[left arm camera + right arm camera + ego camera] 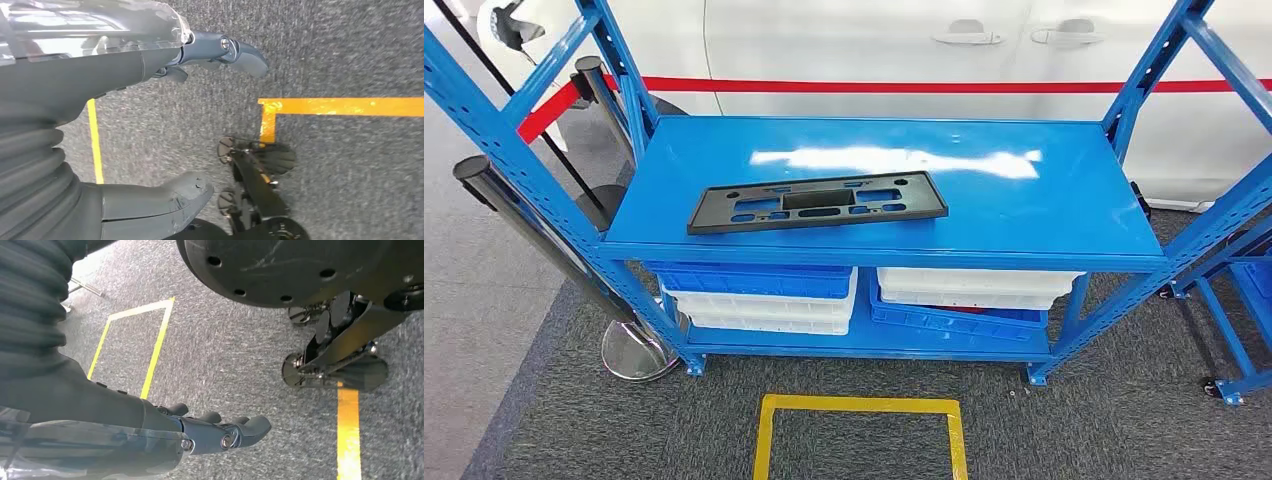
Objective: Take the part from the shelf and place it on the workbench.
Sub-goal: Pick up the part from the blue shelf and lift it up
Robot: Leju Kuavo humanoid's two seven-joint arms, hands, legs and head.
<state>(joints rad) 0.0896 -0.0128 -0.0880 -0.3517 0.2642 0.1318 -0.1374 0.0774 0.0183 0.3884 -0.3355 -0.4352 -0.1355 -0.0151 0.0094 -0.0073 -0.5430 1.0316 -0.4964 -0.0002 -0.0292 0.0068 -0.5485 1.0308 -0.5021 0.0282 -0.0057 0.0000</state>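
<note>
Both hands hang over grey carpet marked with yellow tape: the left hand and right hand each hold nothing, fingers apart. Ahead, the black part lies flat on the blue shelf, above blue and white bins.
</note>
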